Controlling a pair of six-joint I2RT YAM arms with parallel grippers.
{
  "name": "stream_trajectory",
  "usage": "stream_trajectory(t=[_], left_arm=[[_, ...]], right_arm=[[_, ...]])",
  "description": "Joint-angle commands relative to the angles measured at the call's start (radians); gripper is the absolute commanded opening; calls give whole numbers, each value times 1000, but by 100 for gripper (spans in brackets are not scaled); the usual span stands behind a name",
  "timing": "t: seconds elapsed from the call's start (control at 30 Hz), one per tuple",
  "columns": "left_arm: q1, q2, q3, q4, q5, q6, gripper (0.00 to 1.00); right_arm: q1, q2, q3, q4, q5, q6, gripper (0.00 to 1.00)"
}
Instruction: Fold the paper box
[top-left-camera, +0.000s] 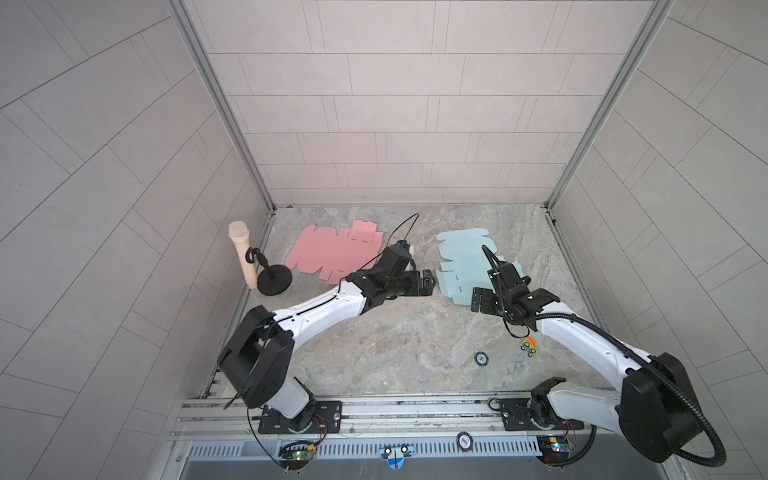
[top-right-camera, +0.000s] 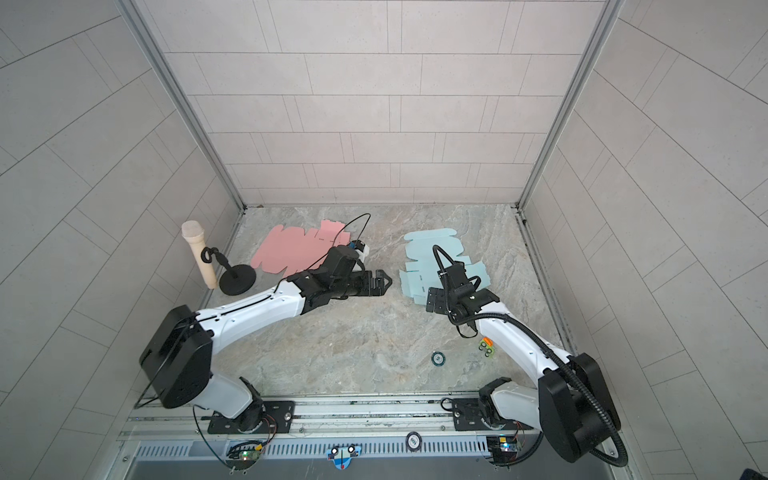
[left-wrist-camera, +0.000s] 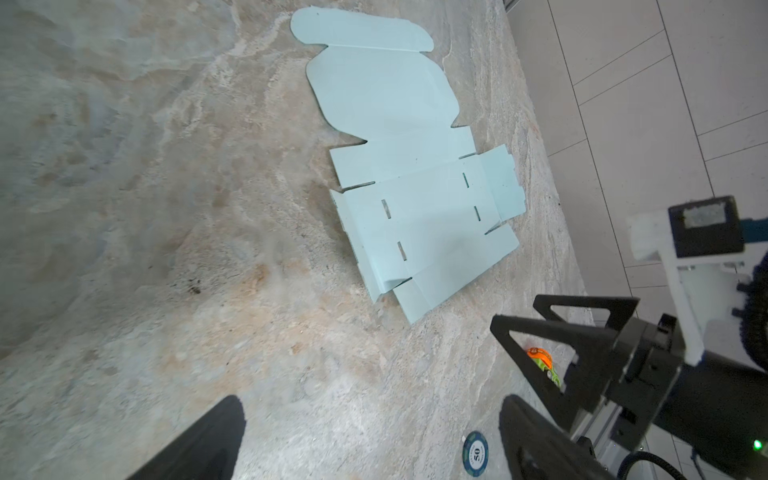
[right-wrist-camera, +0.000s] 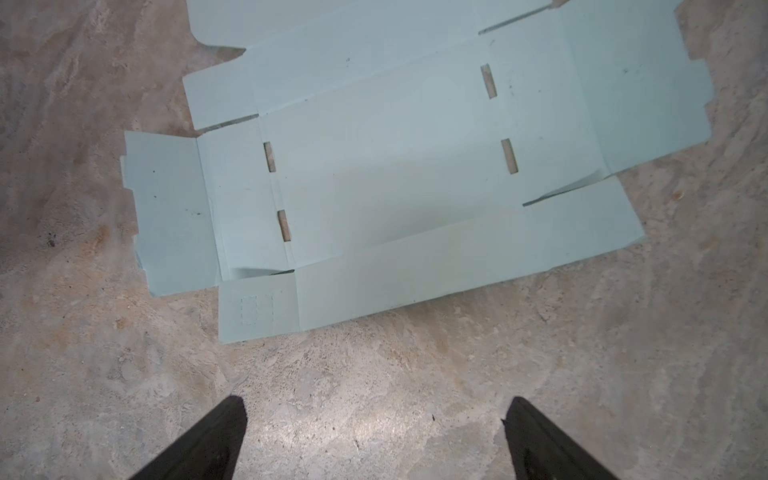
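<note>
Marbled worktop (top-left-camera: 395, 332) bears the pale-blue box blank (top-left-camera: 461, 257) flat near its far right corner; left gripper (top-left-camera: 433, 281) and right gripper (top-left-camera: 478, 300), fingers apart and empty, hang off to its left and at its near edge respectively, likely to raise flaps.

One number I can read: "50", dark on the white centre of the chip (left-wrist-camera: 476, 455), in my left wrist view. The chip lies flat on the tabletop (left-wrist-camera: 166, 232). There's ring text around its centre, too blurred to read. Same chip (top-left-camera: 481, 358) (top-right-camera: 436, 358) shows in both top views, print too small there. A round disc (top-left-camera: 464, 440) (top-right-camera: 412, 440) on the front rail (top-left-camera: 374, 411) carries dark marks, can't make them out.
</note>
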Motion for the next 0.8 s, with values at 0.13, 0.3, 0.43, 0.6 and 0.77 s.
stream_trajectory(t=[0.13,0.3,0.43,0.6,0.77], left_arm=[[-13,203,93,118,41,-123,91],[-25,316,144,153,54,-161,80],[-34,380,174,177,62,-187,68],[-35,444,205,220,53,-208,58],[-34,507,262,231,70,-235,46]], right_arm=[[2,-70,-45,3,-24,43,97],[2,-89,-66,10,-24,55,96],[2,-122,-103,20,-24,63,96],[1,-157,-125,33,-27,66,95],[-1,-180,-124,21,-18,60,94]])
